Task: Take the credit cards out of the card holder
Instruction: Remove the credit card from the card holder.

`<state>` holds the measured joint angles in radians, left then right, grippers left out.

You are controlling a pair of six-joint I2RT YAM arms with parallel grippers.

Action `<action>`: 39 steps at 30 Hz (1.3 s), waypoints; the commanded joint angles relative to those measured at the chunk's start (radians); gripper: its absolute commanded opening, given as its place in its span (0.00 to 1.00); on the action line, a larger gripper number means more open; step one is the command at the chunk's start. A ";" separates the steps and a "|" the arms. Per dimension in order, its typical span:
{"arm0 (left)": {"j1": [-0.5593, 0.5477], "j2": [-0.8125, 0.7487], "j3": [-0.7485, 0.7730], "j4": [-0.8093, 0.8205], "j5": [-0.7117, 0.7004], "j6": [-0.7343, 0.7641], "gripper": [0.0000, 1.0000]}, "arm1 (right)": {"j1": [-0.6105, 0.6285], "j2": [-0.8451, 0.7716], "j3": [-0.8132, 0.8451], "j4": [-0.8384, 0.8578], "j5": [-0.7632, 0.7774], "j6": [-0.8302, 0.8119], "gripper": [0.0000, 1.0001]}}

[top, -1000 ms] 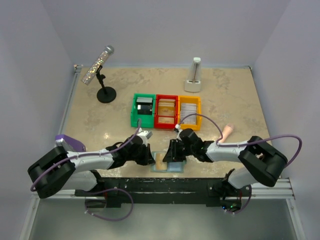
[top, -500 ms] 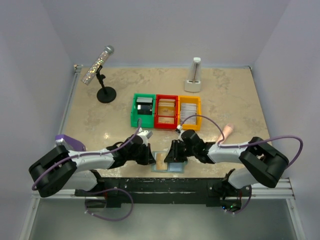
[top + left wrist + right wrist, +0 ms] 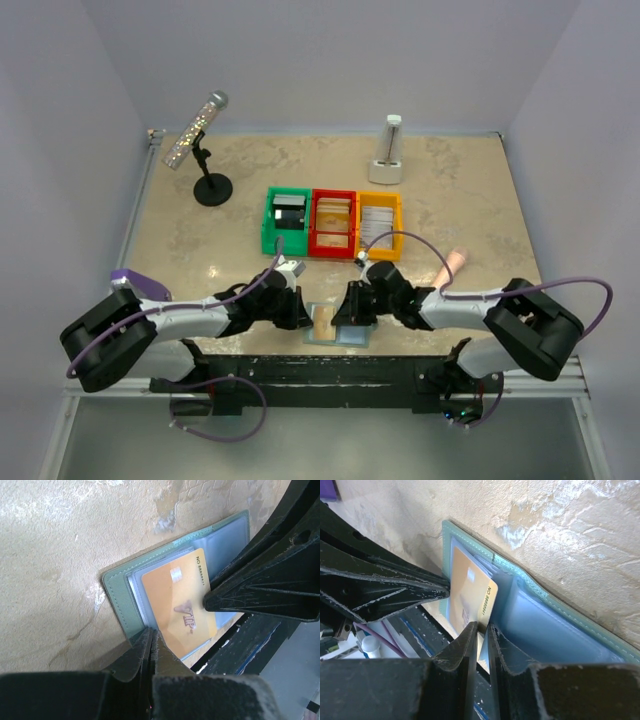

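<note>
Pinching glossy orange card (image 3: 470, 592): right hand (image 3: 482, 630); stitched teal holder (image 3: 560, 615).

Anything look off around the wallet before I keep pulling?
The card holder lies just inside the table's near edge. The tan card sits askew, partway out of its pocket, its edge between the right end effector fingers. Nothing looks damaged.

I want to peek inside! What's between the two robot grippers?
The open card holder with a tan card lies between the left gripper and right gripper, clearest in both wrist views.
</note>
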<state>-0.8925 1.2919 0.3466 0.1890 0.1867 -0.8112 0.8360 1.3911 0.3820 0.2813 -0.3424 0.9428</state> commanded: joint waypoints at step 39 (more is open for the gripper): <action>0.001 0.081 -0.020 -0.025 -0.026 -0.006 0.00 | -0.049 -0.178 -0.054 -0.077 0.014 -0.015 0.00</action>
<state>-0.8902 1.3373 0.3466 0.2535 0.2054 -0.8288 0.7990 1.2346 0.3359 0.2192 -0.3393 0.9413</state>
